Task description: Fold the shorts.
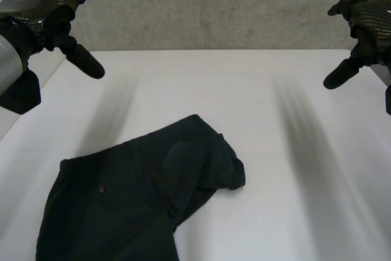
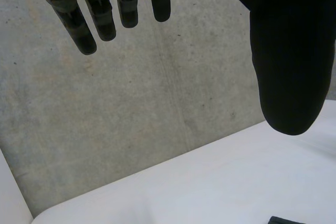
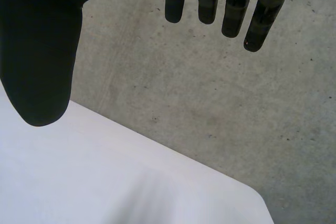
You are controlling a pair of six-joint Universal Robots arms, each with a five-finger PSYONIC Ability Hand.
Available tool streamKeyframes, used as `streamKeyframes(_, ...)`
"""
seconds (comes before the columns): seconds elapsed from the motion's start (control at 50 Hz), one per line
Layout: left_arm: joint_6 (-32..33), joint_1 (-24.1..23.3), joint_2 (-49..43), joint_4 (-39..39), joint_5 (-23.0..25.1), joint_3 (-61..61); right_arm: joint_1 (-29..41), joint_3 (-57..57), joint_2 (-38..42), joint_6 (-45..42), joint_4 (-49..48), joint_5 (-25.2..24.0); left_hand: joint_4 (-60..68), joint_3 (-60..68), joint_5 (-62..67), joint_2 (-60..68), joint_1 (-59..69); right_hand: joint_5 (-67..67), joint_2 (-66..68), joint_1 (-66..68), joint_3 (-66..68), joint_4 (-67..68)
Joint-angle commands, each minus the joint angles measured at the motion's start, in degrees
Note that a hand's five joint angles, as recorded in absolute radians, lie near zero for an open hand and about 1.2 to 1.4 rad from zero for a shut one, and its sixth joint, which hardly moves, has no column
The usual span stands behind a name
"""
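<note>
One pair of dark shorts [image 1: 140, 200], two black hands, one white table [image 1: 287, 169].

The shorts lie crumpled at the table's near side, toward the robot's left. One leg is folded over, its rounded end pointing to the middle, and the cloth runs off the head view's near edge. The left hand [image 1: 46, 1] and the right hand [image 1: 366, 19] hang raised over the far corners, well apart from the cloth and from each other, fingers [image 2: 100, 17] straight and relaxed, holding nothing. Bare tabletop spreads wide beyond the shorts and to their right. The head view gives the backs of the hands. The wrist views give the palm side, each thumb [image 3: 37, 56] set apart from its fingers with nothing between, and past them the table's far edge against a grey concrete floor [image 3: 210, 103].
</note>
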Motion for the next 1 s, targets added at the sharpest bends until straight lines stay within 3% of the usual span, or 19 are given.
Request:
streamKeyframes(0.02, 0.2, 0.0, -2.3, 1.9, 0.0, -0.8, 0.1, 0.6, 0.2, -0.3, -0.1, -0.6, -1.5, -2.1, -2.2, -1.2, -0.6, -3.0, -2.2, -0.7, -0.8, -3.6)
streamKeyframes(0.18, 1.5, -0.3, -6.6, 1.6, -0.1, -0.9, 0.1, 1.7, 0.9, -0.7, -0.4, -6.4, -0.5, -1.0, -1.2, -0.2, 0.4, -3.0, -2.2, -0.7, -0.8, -3.6)
streamKeyframes(0.26, 3.5, -0.7, -9.4, 1.5, -0.3, -0.9, 0.6, 2.0, 3.0, -1.6, 0.2, -12.2, -0.5, -1.0, -1.2, -0.2, 0.4, -3.0, -2.2, -0.7, -0.8, -3.6)
streamKeyframes(0.36, 4.4, -2.1, -10.6, 1.5, -0.4, -1.6, 3.2, 3.9, 7.6, -9.9, 2.0, -21.9, -0.4, -0.9, -1.1, 0.0, 0.6, -3.0, -2.2, -0.7, -0.8, -3.6)
streamKeyframes(0.42, 4.4, -3.9, -10.8, 1.9, -0.5, -3.6, 5.3, 4.9, 11.5, -16.7, 2.4, -24.3, -0.4, -0.9, -1.0, 0.0, 0.6, -3.0, -2.2, -0.7, -0.8, -3.6)
streamKeyframes(0.6, 4.9, -4.1, -10.2, 4.5, -3.1, -14.4, 15.1, 3.9, 21.8, -25.6, 0.0, -25.4, -0.4, -0.9, -1.0, 0.0, 0.6, -3.0, -2.2, -0.7, -0.8, -3.6)
streamKeyframes(0.78, 8.1, 3.8, -8.4, 6.4, -3.5, -23.9, 18.9, 0.3, 32.3, -26.1, -8.0, -24.5, -0.4, -0.9, -1.0, 0.0, 0.6, -3.0, -2.2, -0.7, -0.7, -3.5)
streamKeyframes(0.86, 8.1, 5.3, -7.2, 8.1, -3.4, -25.6, 19.3, -2.9, 36.9, -26.2, -10.0, -22.4, -0.4, -0.9, -1.0, 0.0, 0.6, 20.2, 21.0, 22.5, 22.5, 19.6)
streamKeyframes(0.88, 8.1, 5.4, -7.0, 8.4, -3.3, -26.0, 19.3, -4.7, 38.5, -25.9, -10.9, -21.3, -0.4, -0.9, -1.0, 0.0, 0.6, 37.7, 38.5, 40.0, 40.0, 37.2)
streamKeyframes(0.94, 8.1, 5.6, -6.5, 9.2, -3.4, -26.4, 19.3, -7.6, 39.8, -25.7, -12.2, -19.3, -0.4, -0.9, -1.0, 0.0, 0.6, 66.9, 67.7, 69.2, 69.2, 66.3)
streamKeyframes(1.0, 8.1, 5.6, -6.2, 9.2, -3.4, -26.5, 19.2, -10.8, 39.6, -25.5, -12.7, -15.2, -0.4, -0.9, -1.0, 0.0, 0.6, 67.0, 67.8, 69.3, 69.2, 66.4)
